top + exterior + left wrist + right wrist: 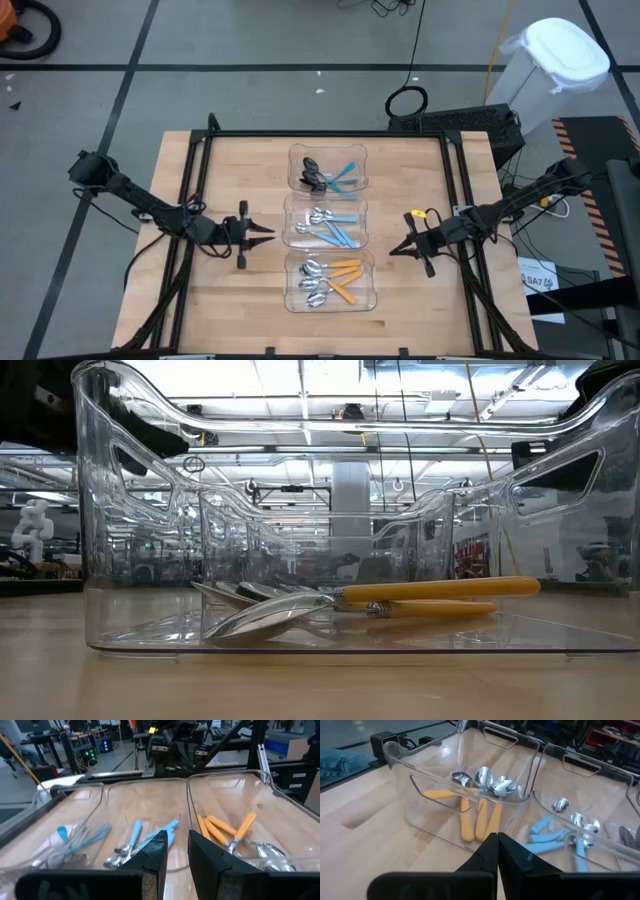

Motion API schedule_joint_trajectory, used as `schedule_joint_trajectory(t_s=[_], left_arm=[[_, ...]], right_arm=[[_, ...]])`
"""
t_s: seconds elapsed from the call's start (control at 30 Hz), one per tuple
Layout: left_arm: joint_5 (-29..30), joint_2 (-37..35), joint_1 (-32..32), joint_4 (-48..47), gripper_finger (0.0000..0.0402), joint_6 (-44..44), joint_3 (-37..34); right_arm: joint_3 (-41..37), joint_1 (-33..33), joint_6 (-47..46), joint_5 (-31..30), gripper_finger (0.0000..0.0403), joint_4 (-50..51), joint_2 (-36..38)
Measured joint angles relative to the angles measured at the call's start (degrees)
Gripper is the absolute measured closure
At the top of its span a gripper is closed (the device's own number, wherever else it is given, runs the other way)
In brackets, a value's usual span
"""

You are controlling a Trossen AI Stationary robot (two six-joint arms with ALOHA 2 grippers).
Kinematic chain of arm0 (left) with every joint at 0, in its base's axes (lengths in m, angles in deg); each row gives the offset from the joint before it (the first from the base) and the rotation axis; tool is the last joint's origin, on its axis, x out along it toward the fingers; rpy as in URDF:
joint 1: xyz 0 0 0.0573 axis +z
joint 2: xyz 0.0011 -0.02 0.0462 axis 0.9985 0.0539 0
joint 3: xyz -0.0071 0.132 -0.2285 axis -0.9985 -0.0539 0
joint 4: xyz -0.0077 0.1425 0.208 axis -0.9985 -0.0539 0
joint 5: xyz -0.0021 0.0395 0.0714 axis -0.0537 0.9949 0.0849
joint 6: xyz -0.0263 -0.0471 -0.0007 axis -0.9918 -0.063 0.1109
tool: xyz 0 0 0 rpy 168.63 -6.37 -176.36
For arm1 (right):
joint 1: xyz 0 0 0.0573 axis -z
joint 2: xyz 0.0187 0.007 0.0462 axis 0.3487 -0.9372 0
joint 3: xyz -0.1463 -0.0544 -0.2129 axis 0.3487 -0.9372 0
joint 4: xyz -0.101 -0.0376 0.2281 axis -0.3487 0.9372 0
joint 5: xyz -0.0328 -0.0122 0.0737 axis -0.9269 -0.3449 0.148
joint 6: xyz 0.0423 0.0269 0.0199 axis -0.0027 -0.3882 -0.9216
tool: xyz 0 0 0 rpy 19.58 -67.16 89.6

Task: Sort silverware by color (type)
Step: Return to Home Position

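— What stands on the tabletop [230, 290]?
— Two arms. The left arm [150, 208] has its jaws slightly apart, holding nothing. The right arm [500, 210] has its jaws pressed together, empty.
— Between them?
— Three clear bins [366, 222] in a row, near both, touching neither.
— The spoons?
— All binned: orange-handled spoons [345, 272] ahead of the right jaws, blue-handled silver spoons [340, 228] facing the left jaws, dark-bowled blue spoons [335, 178] in the third bin
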Motion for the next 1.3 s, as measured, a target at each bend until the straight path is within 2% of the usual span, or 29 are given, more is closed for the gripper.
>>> schedule_joint_trajectory(t_s=[0.2,0.53,0.77,1.0,1.3], left_arm=[[0.0,0.0,0.0,0.6,0.0325,-2.3,-2.1],[0.0,0.0,0.0,10.7,0.0325,-2.2,-8.4],[-0.4,-0.1,0.0,10.0,0.0325,-2.2,-8.8],[-0.4,-1.2,0.0,9.8,0.0325,0.6,-8.8],[-0.4,-1.1,0.0,8.8,0.0325,0.1,-8.8]], right_arm=[[-3.0,0.0,-0.8,0.0,0.0402,-4.1,0.0],[-5.9,0.1,-0.4,-0.2,0.0402,-6.4,0.0],[-6.0,0.4,0.1,-0.2,0.0402,-5.9,1.7],[-6.0,3.0,1.4,-0.2,0.0402,-0.4,7.5],[-6.0,6.4,3.3,0.0,0.0403,8.1,19.9]])
